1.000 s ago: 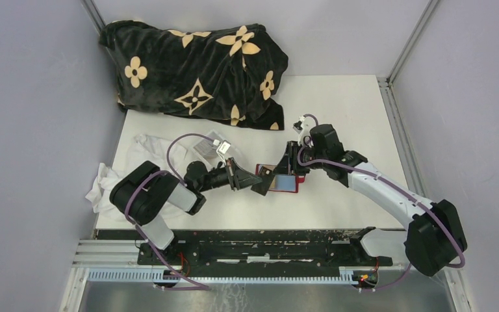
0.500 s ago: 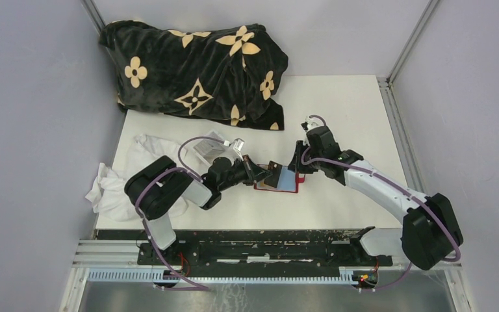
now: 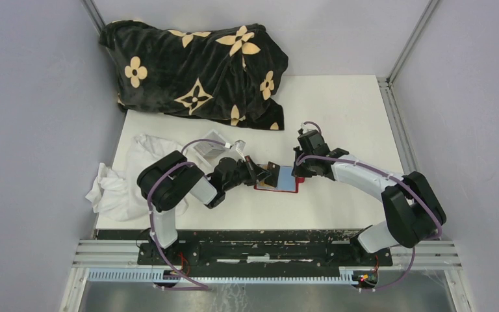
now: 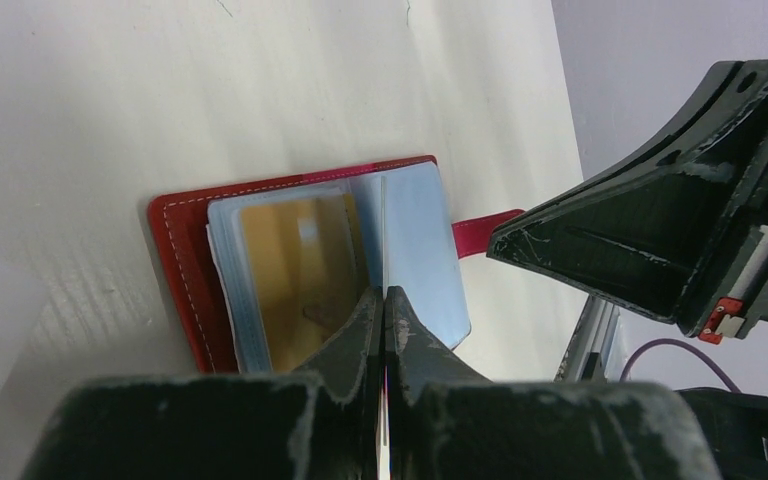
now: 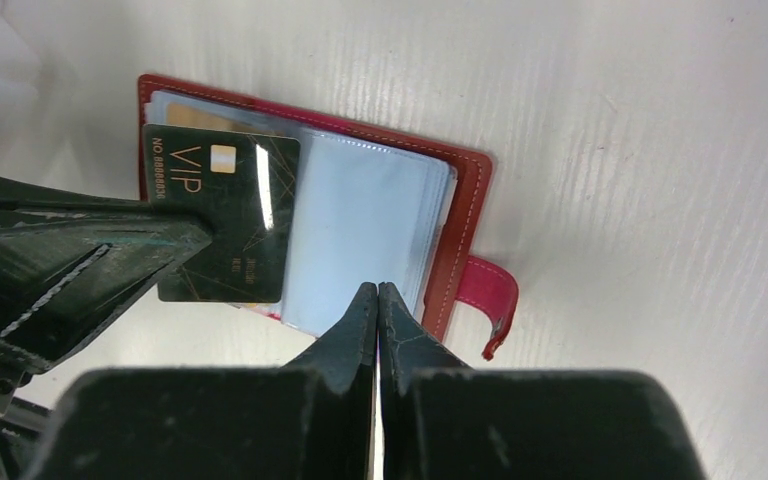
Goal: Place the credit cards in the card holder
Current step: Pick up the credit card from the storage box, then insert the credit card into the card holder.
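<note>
My left pincer [image 4: 382, 300] is pressed together on a dark card [image 5: 225, 220], which I hold by one long edge. My right pincer [image 5: 377, 292] is pressed together too, with its tips at the near edge of the clear sleeves [image 5: 360, 220]; whether a thin sleeve is caught between them I cannot tell. The card holder [image 5: 465, 200] lies open on the table [image 5: 610, 120], directly in front of both pincers and between them, and a yellow card [image 4: 300, 270] seems to sit inside a sleeve, just left of my left tips. I think the main danger is that the dark card meets the edge of a sleeve and not its mouth. Then it can bend, slide in my grip, or push the light holder along the table, because nothing fixes it. If my right tips only touch the sleeve and do not hold it, the pocket may fall shut before the card enters. My two pincers are also very near each other, so a small wrong move can make them hit. The left wrist view shows the dark card only as a thin line, but it shows the yellow card well. The right wrist view shows the face of the dark card, with the letters VIP, over the left half of the holder, and the red tab [image 5: 490, 295] to the right of my right tips. Only the top view shows the black blanket [image 3: 195, 65] and the white cloth [image 3: 120, 185], well apart from the work.
</note>
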